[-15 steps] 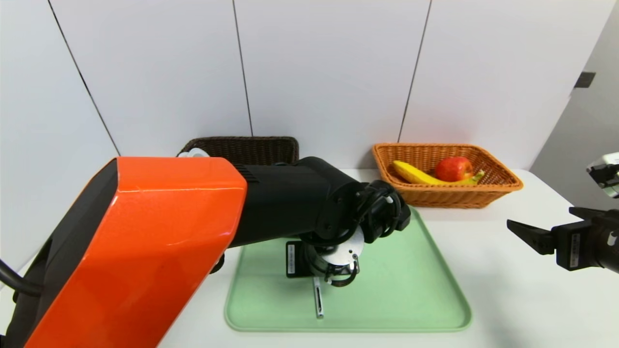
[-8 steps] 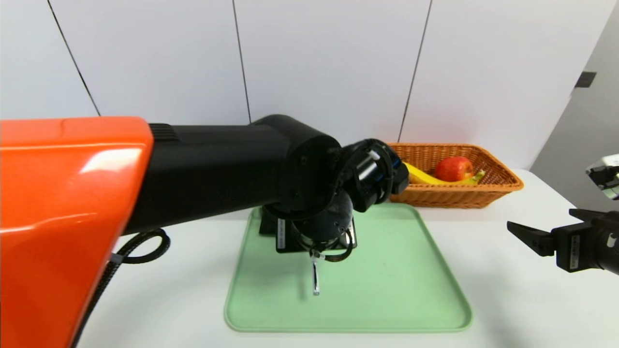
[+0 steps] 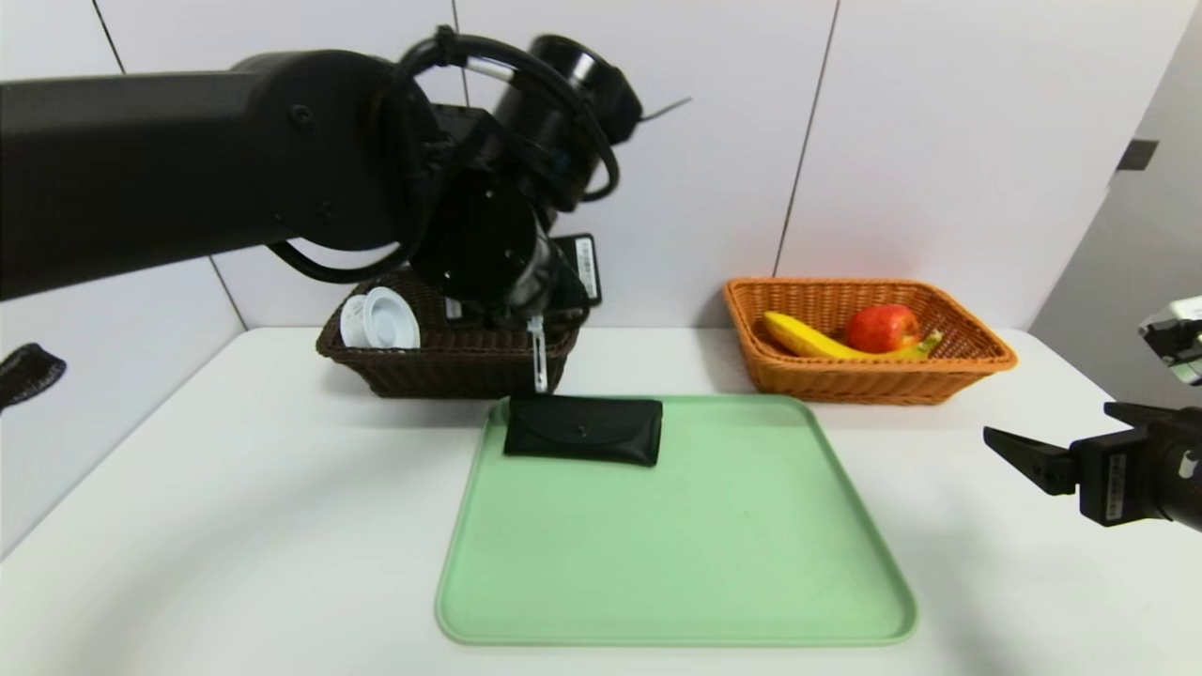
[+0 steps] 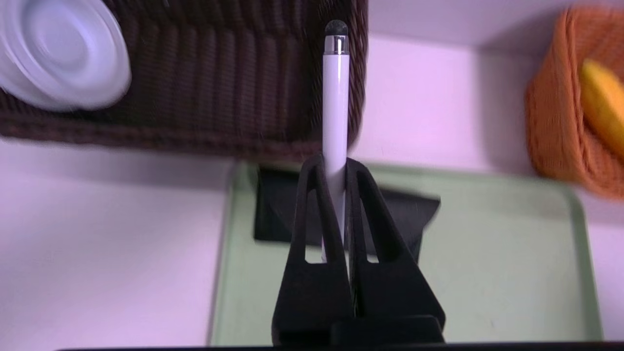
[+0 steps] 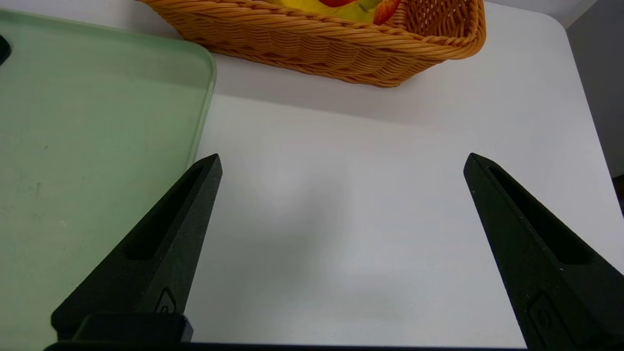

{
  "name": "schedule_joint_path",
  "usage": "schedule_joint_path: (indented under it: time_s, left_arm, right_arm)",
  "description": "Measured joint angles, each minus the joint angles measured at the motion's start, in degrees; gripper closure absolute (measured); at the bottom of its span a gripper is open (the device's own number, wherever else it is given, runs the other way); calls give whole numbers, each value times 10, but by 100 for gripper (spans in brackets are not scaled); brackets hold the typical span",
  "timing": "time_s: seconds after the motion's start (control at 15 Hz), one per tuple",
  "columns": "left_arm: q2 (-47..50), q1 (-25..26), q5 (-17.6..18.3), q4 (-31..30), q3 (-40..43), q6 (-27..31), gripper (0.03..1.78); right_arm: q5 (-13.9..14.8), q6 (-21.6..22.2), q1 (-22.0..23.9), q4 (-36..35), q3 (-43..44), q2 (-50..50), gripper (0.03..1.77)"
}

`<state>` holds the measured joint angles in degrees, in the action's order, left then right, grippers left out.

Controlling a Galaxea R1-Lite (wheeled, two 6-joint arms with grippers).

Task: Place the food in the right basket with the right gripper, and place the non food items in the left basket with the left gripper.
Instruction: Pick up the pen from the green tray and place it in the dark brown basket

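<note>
My left gripper (image 4: pixel 335 163) is shut on the slim white pen (image 4: pixel 335 92), raised in the air over the front right corner of the dark brown left basket (image 3: pixel 441 371). The pen (image 3: pixel 539 355) hangs down from it. A white spool (image 3: pixel 379 319) leans inside that basket. The black pouch (image 3: pixel 583 429) lies on the far edge of the green tray (image 3: pixel 751 563). The banana (image 3: pixel 804 337) and the red apple (image 3: pixel 881 328) rest in the orange-tan right basket (image 3: pixel 873 380). My right gripper (image 5: pixel 341 163) hovers open over bare table at the right, holding nothing.
The white table (image 3: pixel 235 488) spreads around the tray, with white wall panels behind both baskets. In the right wrist view the tray's edge (image 5: pixel 202 117) lies beside one finger and the right basket (image 5: pixel 341 53) stands farther off.
My left gripper lifted the pen off the tray and carried it up and back toward the left basket. The pouch, hidden before by the arm, now shows. The right arm stayed still.
</note>
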<state>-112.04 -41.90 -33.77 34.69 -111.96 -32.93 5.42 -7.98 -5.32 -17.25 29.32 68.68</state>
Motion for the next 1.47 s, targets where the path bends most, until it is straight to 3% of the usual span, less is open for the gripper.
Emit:
schedule_joint_path:
  time_s: [0.2, 0.53, 1.0, 1.47]
  left_arm:
    - [6, 64, 1, -110, 3, 73, 174]
    - [-35, 126, 5, -216, 5, 108, 174]
    - [-127, 217, 19, -235, 6, 130, 174]
    - [-198, 264, 17, -250, 10, 131, 174]
  right_arm:
    - [0, 0, 0, -1, 3, -1, 9]
    - [0, 2, 1, -1, 8, -1, 9]
    - [0, 2, 5, -1, 9, 0, 9]
    - [-1, 12, 7, -1, 8, 2, 9]
